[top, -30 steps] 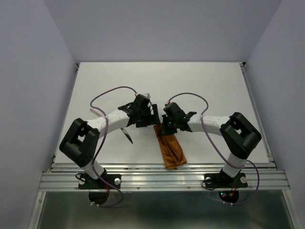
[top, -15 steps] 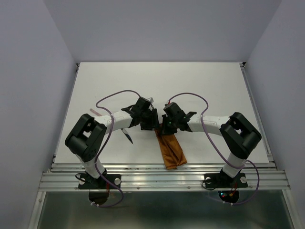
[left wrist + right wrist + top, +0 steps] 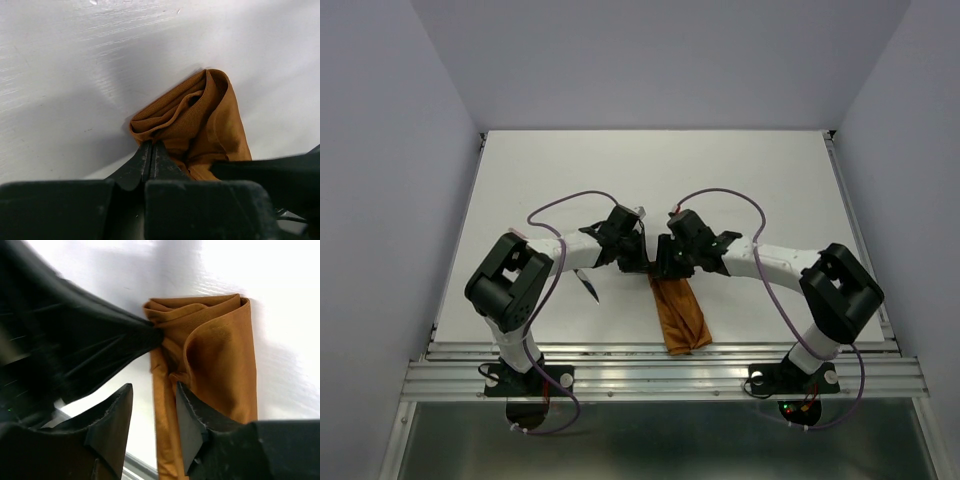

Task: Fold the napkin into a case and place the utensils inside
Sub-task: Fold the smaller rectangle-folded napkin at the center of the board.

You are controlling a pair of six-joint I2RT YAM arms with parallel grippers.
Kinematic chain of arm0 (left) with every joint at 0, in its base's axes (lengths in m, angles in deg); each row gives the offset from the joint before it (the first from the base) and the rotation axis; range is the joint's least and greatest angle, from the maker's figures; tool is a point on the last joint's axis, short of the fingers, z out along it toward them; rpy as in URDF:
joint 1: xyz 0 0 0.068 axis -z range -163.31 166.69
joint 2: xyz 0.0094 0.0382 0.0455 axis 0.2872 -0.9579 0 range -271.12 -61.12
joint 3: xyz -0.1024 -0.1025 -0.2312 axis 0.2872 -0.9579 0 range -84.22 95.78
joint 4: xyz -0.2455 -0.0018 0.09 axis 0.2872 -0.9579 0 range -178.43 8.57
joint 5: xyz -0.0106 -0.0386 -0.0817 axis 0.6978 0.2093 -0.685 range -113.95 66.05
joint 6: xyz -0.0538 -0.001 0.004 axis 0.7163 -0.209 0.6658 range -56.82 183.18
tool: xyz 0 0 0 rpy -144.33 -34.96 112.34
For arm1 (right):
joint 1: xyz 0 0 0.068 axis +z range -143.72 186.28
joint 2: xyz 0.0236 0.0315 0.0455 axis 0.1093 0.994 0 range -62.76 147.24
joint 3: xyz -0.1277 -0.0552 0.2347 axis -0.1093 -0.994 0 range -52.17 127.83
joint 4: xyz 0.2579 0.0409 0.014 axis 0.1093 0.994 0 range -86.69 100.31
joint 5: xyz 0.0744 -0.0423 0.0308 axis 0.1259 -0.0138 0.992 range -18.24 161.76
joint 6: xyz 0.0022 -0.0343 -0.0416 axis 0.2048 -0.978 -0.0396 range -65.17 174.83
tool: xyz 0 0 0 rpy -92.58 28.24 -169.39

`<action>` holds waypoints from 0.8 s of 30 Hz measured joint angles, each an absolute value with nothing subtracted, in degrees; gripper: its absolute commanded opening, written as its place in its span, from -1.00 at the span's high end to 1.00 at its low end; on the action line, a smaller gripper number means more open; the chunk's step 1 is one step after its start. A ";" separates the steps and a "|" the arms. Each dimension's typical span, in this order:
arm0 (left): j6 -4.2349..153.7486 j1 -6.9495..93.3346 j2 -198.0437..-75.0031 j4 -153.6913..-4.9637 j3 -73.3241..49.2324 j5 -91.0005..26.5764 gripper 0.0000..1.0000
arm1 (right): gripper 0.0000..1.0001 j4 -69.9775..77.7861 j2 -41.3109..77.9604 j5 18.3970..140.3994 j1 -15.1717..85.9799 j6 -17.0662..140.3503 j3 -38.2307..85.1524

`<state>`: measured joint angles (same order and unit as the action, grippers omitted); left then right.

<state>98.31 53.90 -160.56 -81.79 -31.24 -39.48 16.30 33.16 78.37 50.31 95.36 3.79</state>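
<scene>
Nearest you, the slim rust-orange folded cloth case [image 3: 682,318] lies on the white table [image 3: 770,180], close to its front edge. A dark pointed sliver [image 3: 588,285], possibly 1 utensil, lies left of it. At the case's far end, your left gripper [image 3: 151,147] pinches the cloth's corner, fingers pressed together. Your right gripper [image 3: 153,387] stands spread over 1 long edge.
</scene>
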 measured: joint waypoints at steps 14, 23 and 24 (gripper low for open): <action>98.31 53.90 -161.25 -80.41 -31.14 -40.49 1.00 | 0.03 18.58 23.85 69.95 50.31 95.78 3.79; 98.31 53.90 -161.36 -80.33 -31.05 -40.68 1.00 | -0.01 19.84 30.74 70.06 50.31 95.10 4.25; 98.31 53.90 -161.36 -80.33 -31.05 -40.70 1.00 | -0.01 19.89 30.91 70.30 50.31 95.08 4.34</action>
